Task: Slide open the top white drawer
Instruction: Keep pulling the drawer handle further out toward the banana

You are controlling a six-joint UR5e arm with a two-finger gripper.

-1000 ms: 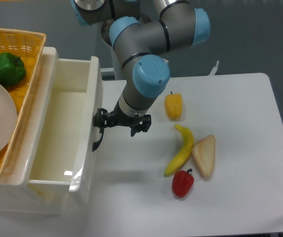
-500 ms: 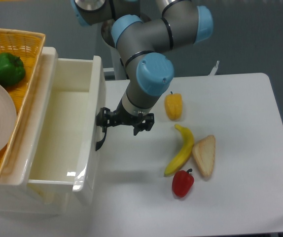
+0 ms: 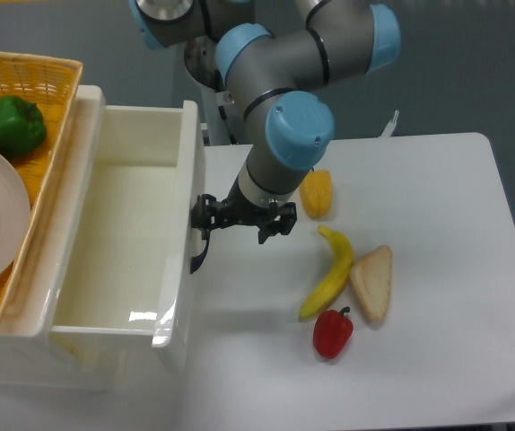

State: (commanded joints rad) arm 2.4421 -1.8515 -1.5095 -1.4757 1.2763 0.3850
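While the drawer stands pulled out, beside a yellow basket, the gripper touches its black handle; whether the jaws clamp it cannot be told. No writing is readable. A banana lies to the right of the gripper.

A lab: robot arm over white table (toy food).

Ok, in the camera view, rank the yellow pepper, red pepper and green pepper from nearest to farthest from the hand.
1. Yellow pepper, just right of the hand, partly behind the arm.
2. Red pepper, lower right on the table.
3. Green pepper, far left in the basket.
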